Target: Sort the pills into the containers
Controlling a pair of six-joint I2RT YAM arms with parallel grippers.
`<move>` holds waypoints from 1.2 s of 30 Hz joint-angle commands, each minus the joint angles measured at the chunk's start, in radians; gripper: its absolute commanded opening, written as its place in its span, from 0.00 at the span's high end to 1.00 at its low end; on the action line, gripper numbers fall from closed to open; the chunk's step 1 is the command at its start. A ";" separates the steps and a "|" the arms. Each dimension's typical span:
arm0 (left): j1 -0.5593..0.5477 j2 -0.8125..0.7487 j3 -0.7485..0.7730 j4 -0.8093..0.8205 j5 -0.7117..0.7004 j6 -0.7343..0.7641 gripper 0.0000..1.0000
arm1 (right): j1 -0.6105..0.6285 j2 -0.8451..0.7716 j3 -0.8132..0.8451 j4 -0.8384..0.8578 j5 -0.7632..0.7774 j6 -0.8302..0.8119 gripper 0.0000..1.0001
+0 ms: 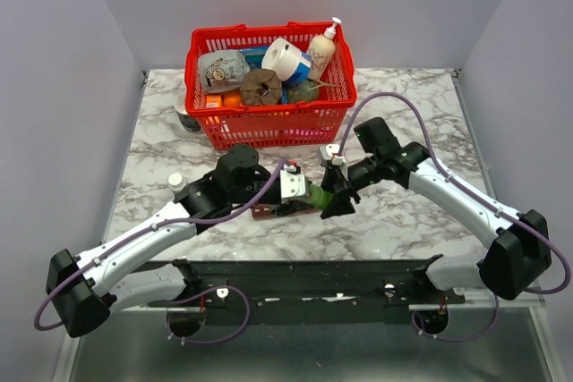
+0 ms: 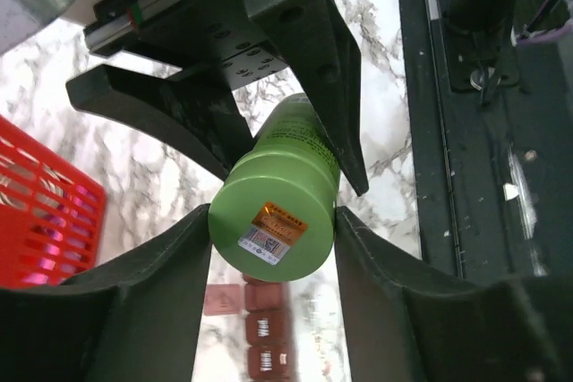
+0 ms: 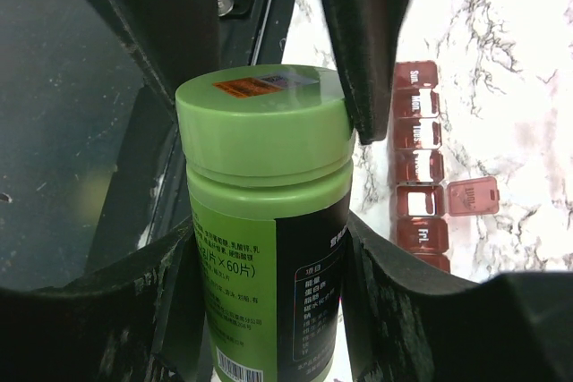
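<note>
A green bottle (image 1: pixel 315 196) with a green cap (image 3: pixel 261 123) hangs above the table between both arms. My right gripper (image 3: pixel 269 252) is shut on the bottle's labelled body (image 3: pixel 269 266). My left gripper (image 2: pixel 273 221) faces the cap end (image 2: pixel 273 216), and both its fingers (image 2: pixel 170 284) press the cap's sides. The containers, a dark red pill organizer strip (image 3: pixel 421 158), lie on the marble below the bottle (image 1: pixel 269 212), (image 2: pixel 267 346). One lid (image 3: pixel 472 196) stands open. No pills are in view.
A red mesh basket (image 1: pixel 269 127) full of groceries stands at the back of the marble table (image 1: pixel 403 221); its corner shows in the left wrist view (image 2: pixel 45 212). A small white-capped item (image 1: pixel 176 181) sits at the left. The black base rail (image 1: pixel 313 279) runs along the near edge.
</note>
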State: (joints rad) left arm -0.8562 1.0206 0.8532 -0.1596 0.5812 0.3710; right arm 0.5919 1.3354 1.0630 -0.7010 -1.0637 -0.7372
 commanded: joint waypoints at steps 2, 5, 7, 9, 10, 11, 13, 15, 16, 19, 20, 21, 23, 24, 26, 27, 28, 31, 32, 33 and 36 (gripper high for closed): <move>-0.007 0.007 0.030 -0.023 0.011 -0.021 0.74 | -0.001 0.007 0.017 -0.006 -0.058 -0.025 0.97; -0.007 -0.013 0.015 0.008 -0.009 -0.158 1.00 | -0.001 0.002 0.014 -0.005 -0.048 -0.025 0.97; 0.008 -0.016 0.010 0.041 -0.030 -0.272 1.00 | -0.001 0.001 0.014 0.003 -0.026 -0.015 0.97; 0.019 0.005 0.020 0.043 -0.119 -0.539 1.00 | -0.001 0.001 0.011 0.026 0.010 0.002 0.97; 0.023 0.018 0.035 0.020 -0.183 -0.619 1.00 | -0.001 -0.005 0.011 0.034 0.048 0.019 0.97; 0.040 0.032 0.050 -0.001 -0.195 -0.688 1.00 | -0.001 -0.008 0.009 0.056 0.071 0.030 0.97; 0.066 0.082 0.086 -0.058 -0.195 -0.930 1.00 | -0.001 -0.018 -0.004 0.090 0.144 0.070 0.97; 0.092 0.111 0.083 -0.084 -0.202 -1.103 1.00 | -0.001 -0.025 -0.014 0.130 0.195 0.094 0.97; 0.095 0.116 0.080 -0.092 -0.208 -1.262 1.00 | -0.001 -0.028 -0.014 0.138 0.215 0.111 0.97; 0.098 0.147 0.113 -0.210 -0.254 -1.470 1.00 | 0.000 -0.025 -0.017 0.167 0.295 0.140 0.97; 0.100 0.159 0.131 -0.246 -0.264 -1.503 1.00 | -0.001 -0.022 -0.015 0.176 0.315 0.145 0.97; 0.108 0.179 0.154 -0.289 -0.261 -1.540 1.00 | -0.001 -0.015 -0.014 0.179 0.323 0.148 0.97; 0.117 0.200 0.162 -0.302 -0.233 -1.627 1.00 | -0.001 -0.005 -0.008 0.181 0.329 0.157 0.97; 0.124 0.225 0.159 -0.288 -0.184 -1.652 1.00 | -0.001 -0.004 -0.008 0.181 0.327 0.157 0.97; 0.140 0.242 0.144 -0.229 -0.126 -1.708 1.00 | -0.001 -0.004 -0.006 0.182 0.317 0.157 0.97; 0.141 0.249 0.132 -0.192 -0.112 -1.716 1.00 | -0.001 -0.005 -0.009 0.181 0.315 0.157 0.97; 0.150 0.253 0.135 -0.184 -0.097 -1.712 1.00 | -0.001 -0.015 -0.012 0.181 0.312 0.156 0.97; 0.174 0.254 0.144 -0.176 -0.072 -1.649 0.93 | -0.001 -0.028 -0.029 0.187 0.309 0.153 0.97; 0.192 0.253 0.139 -0.164 -0.052 -1.638 0.81 | -0.001 -0.034 -0.032 0.192 0.306 0.151 0.97; 0.203 0.240 0.115 -0.111 -0.031 -1.626 0.67 | -0.001 -0.036 -0.038 0.193 0.303 0.153 0.97; 0.227 0.204 0.055 0.009 0.034 -1.633 0.20 | -0.001 -0.036 -0.035 0.193 0.291 0.153 0.97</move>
State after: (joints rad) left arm -0.6613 1.2728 0.9699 -0.3027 0.4789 -1.2331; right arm 0.5926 1.3296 1.0328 -0.5655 -0.7525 -0.5915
